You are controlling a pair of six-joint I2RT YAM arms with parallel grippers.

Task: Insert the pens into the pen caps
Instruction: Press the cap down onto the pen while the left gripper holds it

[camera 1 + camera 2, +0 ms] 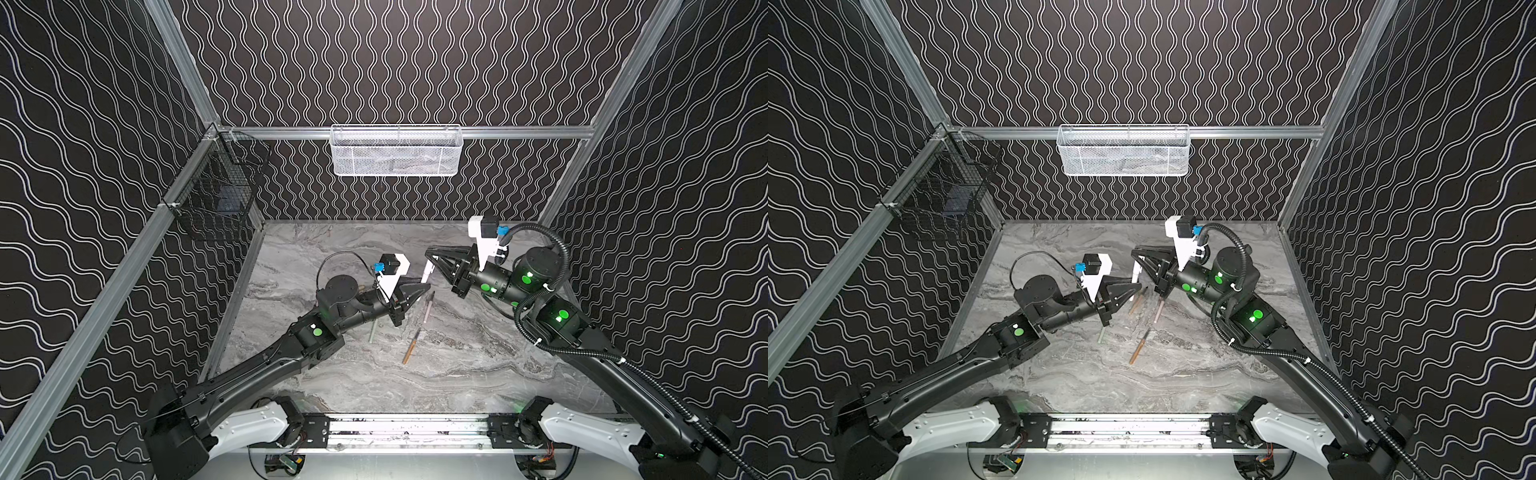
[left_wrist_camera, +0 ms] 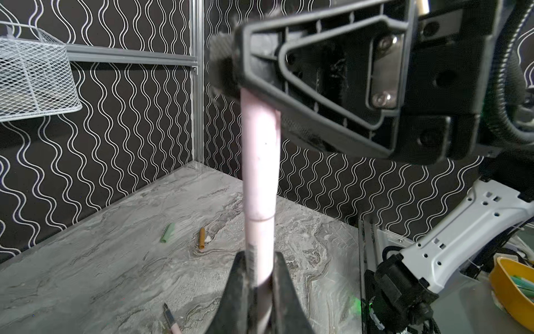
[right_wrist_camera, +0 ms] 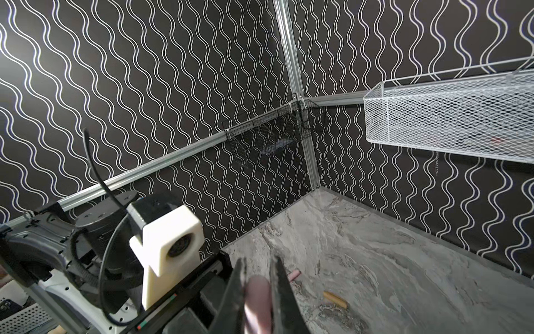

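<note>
A pale pink plastic pen [image 1: 427, 275] stands nearly upright between the two end effectors. The left gripper [image 1: 426, 286] grips its lower barrel, and the right gripper [image 1: 430, 255], just above and behind, pinches the pale pink tubular cap [image 2: 260, 159] on its upper end. On the grey marbled tabletop [image 1: 478, 365] just below the left gripper, a second pale pink pen [image 1: 428, 309] and a tan-orange pen [image 1: 1135, 306] lie side by side. A pale green pen [image 1: 372, 331] pokes out from under the left gripper's base, and a second tan-orange pen [image 1: 410, 350] lies nearer the front. Beyond the left gripper, towards the back right corner, a pale green cap [image 2: 168, 233] and a tan-orange cap [image 2: 202, 238] lie close together.
</note>
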